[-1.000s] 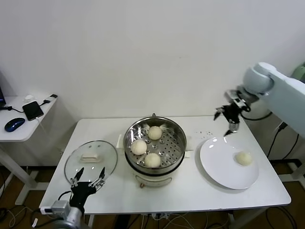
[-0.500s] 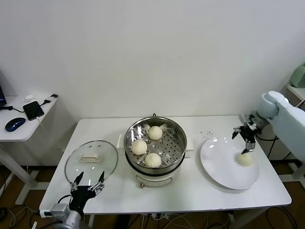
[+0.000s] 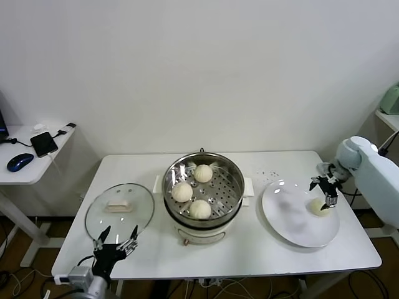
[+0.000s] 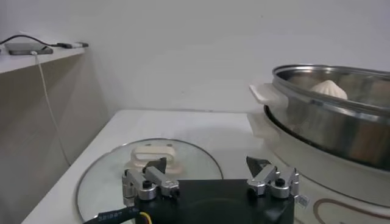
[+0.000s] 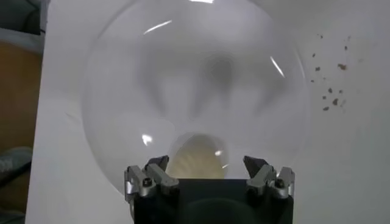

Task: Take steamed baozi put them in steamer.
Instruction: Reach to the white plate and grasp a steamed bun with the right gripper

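My right end effector (image 3: 325,192) hangs released right over the last baozi (image 3: 320,207) on the plate (image 3: 293,218), perhaps touching it. Three baozi (image 3: 181,192) sit in the steamer (image 3: 202,190). My left end effector (image 3: 116,240) waits released at the worktop's (image 3: 249,249) near edge.

Apart from white lettering on the black cable at the left claw, no readable text, brand, number or sign shows in any of the three views. A small label sits on the steamer's cream base in the left claw's own wrist view, near the right-hand finger mount, but its print is too small to make out. The steamer (image 3: 202,187) shows no legible marking on its steel wall or cream base.
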